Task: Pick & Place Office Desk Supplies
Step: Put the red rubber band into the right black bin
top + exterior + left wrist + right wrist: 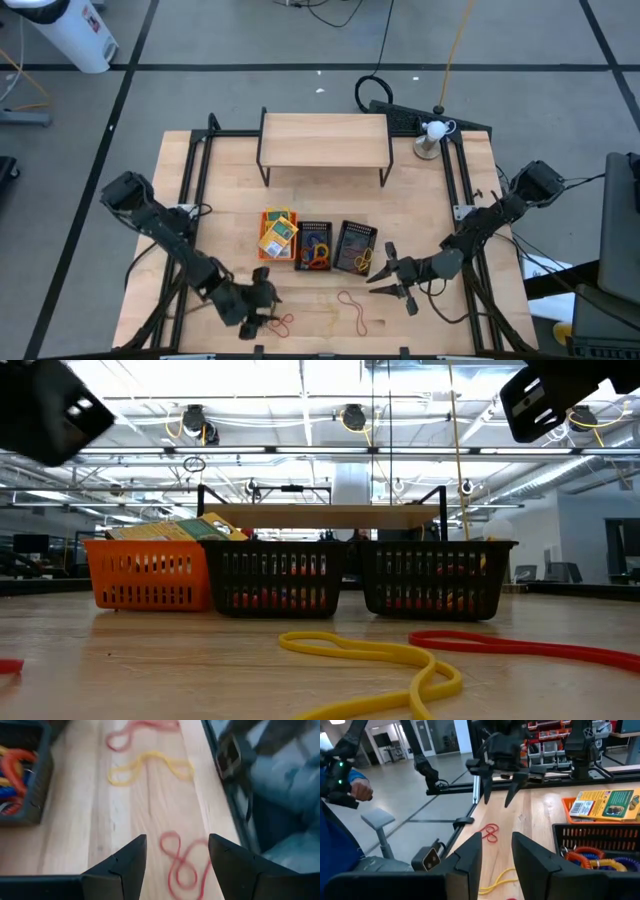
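My left gripper point(262, 303) hangs open near the table's front edge, above a twisted red rubber band point(180, 865) that lies flat on the wood and shows between its fingers. A yellow band point(358, 320) and another red band point(346, 298) lie further right. My right gripper point(388, 272) hovers open beside the right black bin point(354, 246), holding nothing. The orange bin point(278, 236) holds yellow-and-green packs point(605, 802). The middle black bin point(315, 246) holds coloured bands.
A light wooden shelf point(325, 140) on black legs stands at the table's far side, with a small white object point(433, 132) to its right. Black rails point(195, 190) run along both table sides. A person's sleeve point(335, 845) shows beyond the table's front edge.
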Tool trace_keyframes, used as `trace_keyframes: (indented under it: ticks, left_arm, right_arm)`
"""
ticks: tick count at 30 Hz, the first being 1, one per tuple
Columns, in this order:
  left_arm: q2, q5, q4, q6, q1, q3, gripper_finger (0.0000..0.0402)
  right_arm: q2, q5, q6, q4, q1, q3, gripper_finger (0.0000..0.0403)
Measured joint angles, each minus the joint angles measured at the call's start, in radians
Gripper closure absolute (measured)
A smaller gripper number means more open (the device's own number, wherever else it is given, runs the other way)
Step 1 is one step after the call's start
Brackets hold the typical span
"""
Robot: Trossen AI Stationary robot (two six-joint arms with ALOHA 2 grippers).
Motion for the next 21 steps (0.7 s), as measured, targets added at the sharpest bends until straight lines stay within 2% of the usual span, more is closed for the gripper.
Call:
trace_keyframes:
  ticks: [6,14,21]
  left_arm:
    - [0.065,0.001,-0.066,0.039,-0.043,0.032,0.0192]
    - [0.106,0.016,-0.095,0.107,-0.05,0.032,0.0192]
    - [0.11,0.017,-0.117,0.122,-0.045,0.032,0.0192]
  right_arm:
    - [0.0,0.0,0.067,0.049,0.0,0.0,0.0303]
    - [0.0,0.007,0.029,0.166,-0.004,0.0,0.0303]
    - [0.0,0.086,0.009,0.181,-0.004,0.0,0.0303]
